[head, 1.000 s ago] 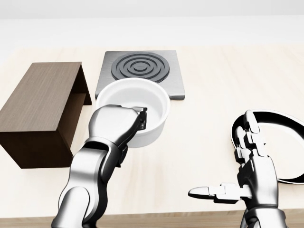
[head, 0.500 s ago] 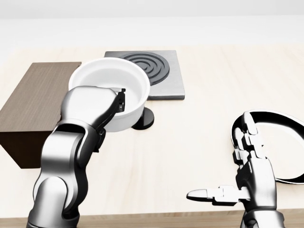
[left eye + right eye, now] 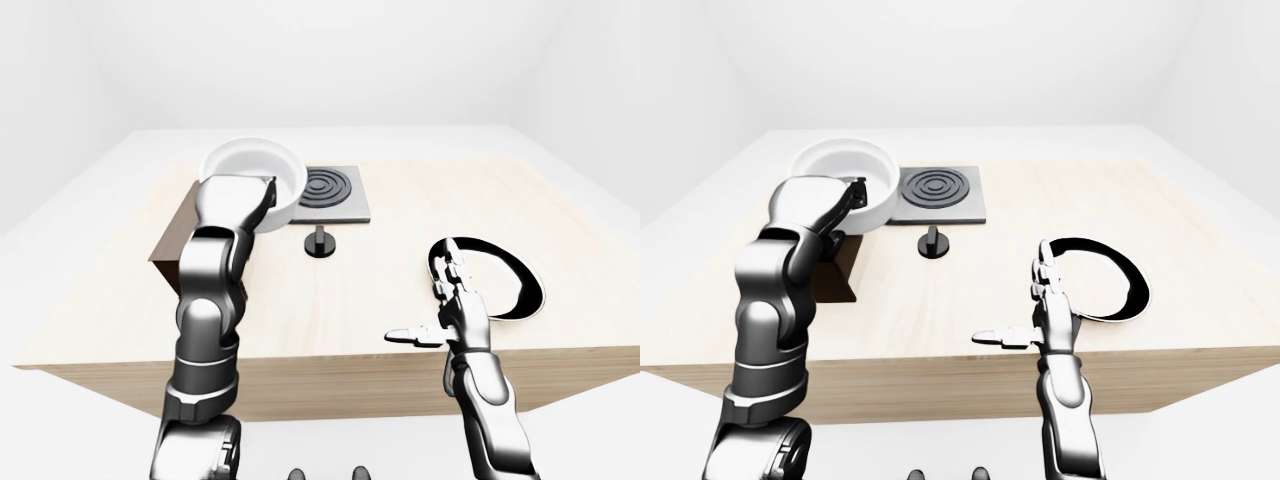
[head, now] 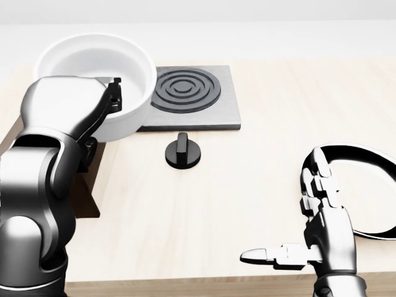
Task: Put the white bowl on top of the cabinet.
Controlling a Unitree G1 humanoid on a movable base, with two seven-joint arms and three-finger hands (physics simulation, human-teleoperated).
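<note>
The pale wooden surface (image 4: 247,185) fills the head view. The dark brown cabinet (image 3: 840,268) sits at its nine o'clock edge, mostly hidden behind the left arm. The white bowl (image 4: 93,65) is lifted at about ten o'clock, above the cabinet, with the left hand (image 4: 111,93) gripping its near rim. A grey stove plate (image 4: 192,96) with black rings lies at twelve o'clock, touching the bowl's outline. A black-rimmed plate (image 4: 365,185) rests at four o'clock. The right hand (image 4: 312,232) hovers at five o'clock, fingers spread wide, empty. A small black knob (image 4: 182,150) stands near centre.
</note>
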